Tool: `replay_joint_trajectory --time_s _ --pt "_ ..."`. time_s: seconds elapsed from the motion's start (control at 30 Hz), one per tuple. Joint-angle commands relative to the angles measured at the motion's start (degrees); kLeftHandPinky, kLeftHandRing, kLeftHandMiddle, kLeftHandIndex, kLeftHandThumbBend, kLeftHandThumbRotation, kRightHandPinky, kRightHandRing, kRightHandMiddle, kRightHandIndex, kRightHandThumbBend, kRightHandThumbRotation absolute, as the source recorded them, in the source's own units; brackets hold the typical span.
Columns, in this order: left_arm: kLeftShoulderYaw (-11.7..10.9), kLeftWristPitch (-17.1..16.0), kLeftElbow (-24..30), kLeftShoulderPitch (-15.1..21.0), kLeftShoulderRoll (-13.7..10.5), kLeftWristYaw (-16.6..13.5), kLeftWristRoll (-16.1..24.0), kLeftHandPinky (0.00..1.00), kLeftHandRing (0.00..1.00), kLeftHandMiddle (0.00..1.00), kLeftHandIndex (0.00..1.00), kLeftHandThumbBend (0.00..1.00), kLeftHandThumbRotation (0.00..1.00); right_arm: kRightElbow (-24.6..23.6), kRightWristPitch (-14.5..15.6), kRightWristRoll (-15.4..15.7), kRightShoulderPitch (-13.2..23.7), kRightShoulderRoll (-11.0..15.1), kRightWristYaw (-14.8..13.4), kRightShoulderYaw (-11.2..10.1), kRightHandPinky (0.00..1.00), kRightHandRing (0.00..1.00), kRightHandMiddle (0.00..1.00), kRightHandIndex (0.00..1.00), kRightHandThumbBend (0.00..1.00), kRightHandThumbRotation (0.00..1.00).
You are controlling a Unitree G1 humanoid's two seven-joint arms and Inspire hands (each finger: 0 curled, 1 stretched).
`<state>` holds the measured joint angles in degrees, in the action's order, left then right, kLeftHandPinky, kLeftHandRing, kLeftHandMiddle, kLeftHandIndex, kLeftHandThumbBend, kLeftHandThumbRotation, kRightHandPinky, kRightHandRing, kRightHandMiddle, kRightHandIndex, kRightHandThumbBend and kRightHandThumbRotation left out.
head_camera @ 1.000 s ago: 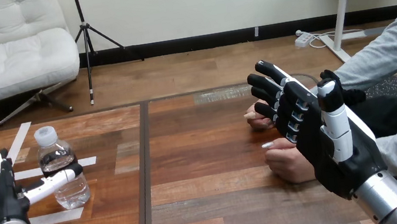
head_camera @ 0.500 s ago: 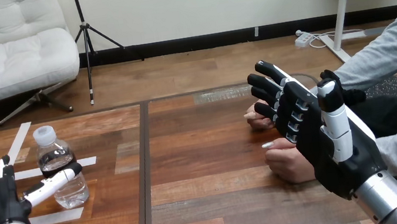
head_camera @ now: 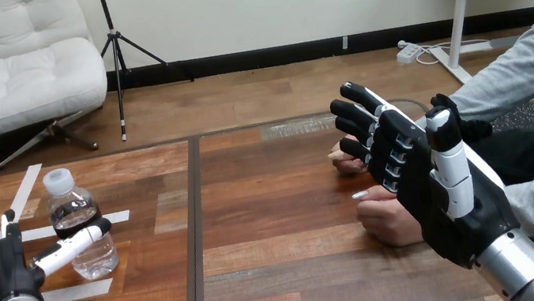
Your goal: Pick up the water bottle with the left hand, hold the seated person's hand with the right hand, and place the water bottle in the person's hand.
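The left hand stands low at the table's left, seen from its back and open. Its fingers point straight up and away, and its thumb reaches out to the right. The water bottle stands upright just to the right of this hand, a clear bottle with a white cap and a dark band round its middle. The thumb crosses in front of the bottle's lower half, with the fingers off to the bottle's left. Whether the thumb touches the plastic or only passes before it cannot be told. The bottle's base sits among strips of white tape stuck to the wooden table.

Well apart, at the table's right, the right hand is raised with its palm to the camera. It is also open, its fingers nearly straight and pointing away to the left. Beyond it the person's nearer hand rests on the table as a loose fist, partly covered by the robot's palm. The person's farther hand shows its fingertips past the robot's fingers, the rest hidden behind them. Whether the right hand touches either of them cannot be told. The grey sleeves run off the view's right edge.
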<state>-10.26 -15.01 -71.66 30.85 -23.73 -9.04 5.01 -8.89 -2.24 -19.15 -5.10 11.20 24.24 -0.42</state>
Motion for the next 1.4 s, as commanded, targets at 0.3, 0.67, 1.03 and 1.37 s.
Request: replay_joint_trajectory --time_s 0.3,0.67,1.03,1.37 --pt "-0.64 1.07 0.23 6.98 0.7 -2.83 -1.17 0.62 0.76 0.84 1.0 1.0 0.25 -3.75 -0.31 -0.31 1.63 0.09 0.04 -0.55 1.0 0.99 0.95 0.96 1.0 1.0" --pt "0.57 1.3 -0.31 7.84 1.24 -3.33 -0.56 0.82 0.91 0.95 0.98 1.0 0.24 -4.21 -0.14 -0.14 1.32 -0.1 -0.29 -0.44 1.0 0.98 0.95 0.96 1.0 1.0" --pt "1.35 1.8 -0.36 8.66 1.8 -3.51 0.1 0.83 0.91 0.94 0.96 1.0 0.26 -4.09 -0.28 -0.27 1.34 -0.21 -0.1 -0.41 0.99 0.98 0.95 0.96 1.0 1.0" --pt "1.54 1.64 0.13 9.12 2.32 -2.71 0.18 0.82 0.9 0.94 0.96 1.0 0.25 -3.77 -0.64 -0.1 1.37 -0.33 -0.08 -0.37 1.0 0.99 0.96 0.97 0.99 1.0"
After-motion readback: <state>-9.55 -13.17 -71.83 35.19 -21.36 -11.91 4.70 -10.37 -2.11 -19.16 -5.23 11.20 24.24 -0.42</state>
